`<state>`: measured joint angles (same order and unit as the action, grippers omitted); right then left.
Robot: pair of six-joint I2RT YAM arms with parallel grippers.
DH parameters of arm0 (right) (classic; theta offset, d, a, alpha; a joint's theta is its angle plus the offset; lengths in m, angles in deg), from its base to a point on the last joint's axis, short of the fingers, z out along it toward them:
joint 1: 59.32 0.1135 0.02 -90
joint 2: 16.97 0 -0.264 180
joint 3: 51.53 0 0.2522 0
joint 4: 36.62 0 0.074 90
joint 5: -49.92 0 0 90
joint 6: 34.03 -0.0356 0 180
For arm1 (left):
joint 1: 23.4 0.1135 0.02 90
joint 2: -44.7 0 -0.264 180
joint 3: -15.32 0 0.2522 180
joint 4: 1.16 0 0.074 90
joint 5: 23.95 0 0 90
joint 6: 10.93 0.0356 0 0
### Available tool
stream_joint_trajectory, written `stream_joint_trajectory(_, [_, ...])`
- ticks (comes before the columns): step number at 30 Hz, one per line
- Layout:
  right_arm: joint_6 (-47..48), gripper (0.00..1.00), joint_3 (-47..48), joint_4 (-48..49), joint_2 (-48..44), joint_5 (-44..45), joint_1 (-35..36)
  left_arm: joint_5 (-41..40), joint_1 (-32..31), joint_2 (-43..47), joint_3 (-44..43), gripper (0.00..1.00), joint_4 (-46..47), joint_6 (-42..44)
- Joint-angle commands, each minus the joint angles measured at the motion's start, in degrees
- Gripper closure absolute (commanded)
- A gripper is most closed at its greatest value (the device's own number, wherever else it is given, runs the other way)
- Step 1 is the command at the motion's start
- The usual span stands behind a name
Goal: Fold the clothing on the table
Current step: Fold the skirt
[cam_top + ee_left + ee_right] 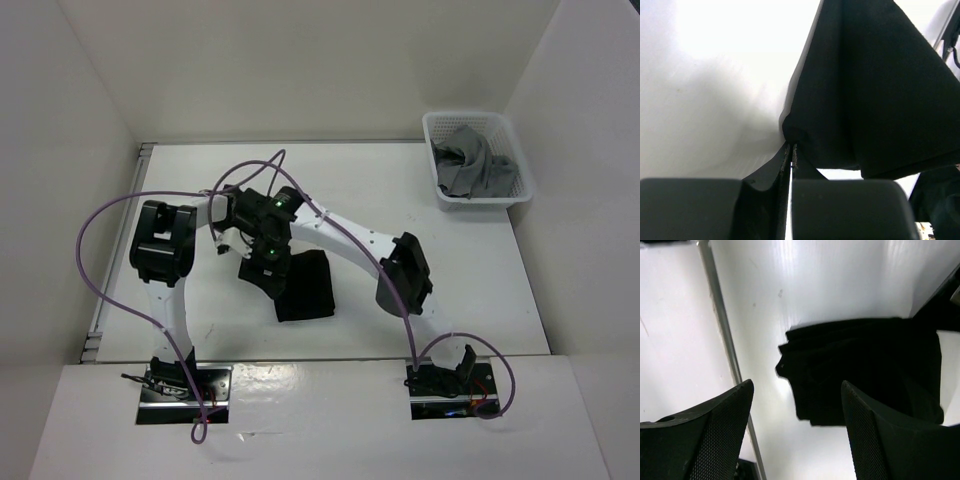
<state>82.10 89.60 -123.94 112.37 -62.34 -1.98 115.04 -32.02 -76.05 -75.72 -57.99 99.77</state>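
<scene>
No readable text, labels, numbers anywhere.

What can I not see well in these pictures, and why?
Top view: the upper-left part of the clothing, covered by the two wrists.
Left wrist view: the clothing runs off the top and right edges; the shut left gripper shows only a pinched corner.
Right wrist view: the clothing's lower right part, behind a finger of the open right gripper.

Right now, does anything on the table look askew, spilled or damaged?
Nothing spilled or damaged. The black clothing lies slightly askew to the table edges, its stacked layers uneven along one side. One corner is pinched by the left gripper, jaws shut; the right gripper hangs above it, jaws open and empty.
</scene>
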Motion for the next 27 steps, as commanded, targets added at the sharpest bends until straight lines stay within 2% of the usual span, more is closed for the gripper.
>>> stream_joint_trajectory(1, [2.5, 0.24, -3.8, -0.8, -9.5, 1.1, 1.0, 2.1, 0.1, -1.9, -1.4, 0.98, -1.4, 2.6])
stream_joint_trajectory(6, [1.2, 0.24, -16.0, 2.8, -18.0, 9.8, -0.6, 4.8, 3.1, -2.4, -1.4, 0.94, -3.3, 4.8])
stream_joint_trajectory(12, [0.6, 0.24, -29.0, 7.1, -22.8, 13.6, -6.4, 5.9, 7.6, -0.4, -1.4, 0.85, -4.0, 5.4])
stream_joint_trajectory(13, [0.6, 0.24, -30.6, 7.8, -23.6, 13.6, -7.2, 5.9, 8.1, -0.4, -1.4, 0.76, -3.4, 5.4])
stream_joint_trajectory(15, [0.1, 0.24, -35.2, 10.5, -24.3, 15.0, -9.3, 5.9, 10.1, 0.2, -1.4, 0.69, -3.4, 5.4])
stream_joint_trajectory(16, [-0.5, 0.24, -36.8, 11.4, -25.0, 16.4, -10.0, 5.9, 10.8, 0.8, -1.4, 0.58, -3.4, 5.4])
stream_joint_trajectory(19, [-1.0, 0.23, -42.5, 14.8, -26.3, 18.4, -11.3, 6.6, 13.5, 2.8, -1.4, 0.45, -4.0, 6.0])
stream_joint_trajectory(21, [-1.6, 0.23, -45.6, 16.6, -26.9, 18.4, -12.8, 6.6, 14.1, 4.5, -1.4, 0.24, -4.6, 6.0])
stream_joint_trajectory(22, [-1.6, 0.23, -46.4, 17.1, -26.9, 19.1, -12.8, 6.6, 14.1, 5.2, -1.4, 0.06, -4.6, 6.6])
stream_joint_trajectory(23, [-2.2, 0.23, -47.2, 17.1, -27.4, 19.1, -13.6, 7.2, 14.1, 5.9, -1.4, 0.00, -5.3, 7.1])
stream_joint_trajectory(27, [-2.8, 0.23, -51.1, 19.1, -28.0, 21.0, -15.7, 8.7, 14.1, 11.8, -3.2, 0.00, -8.3, 8.6])
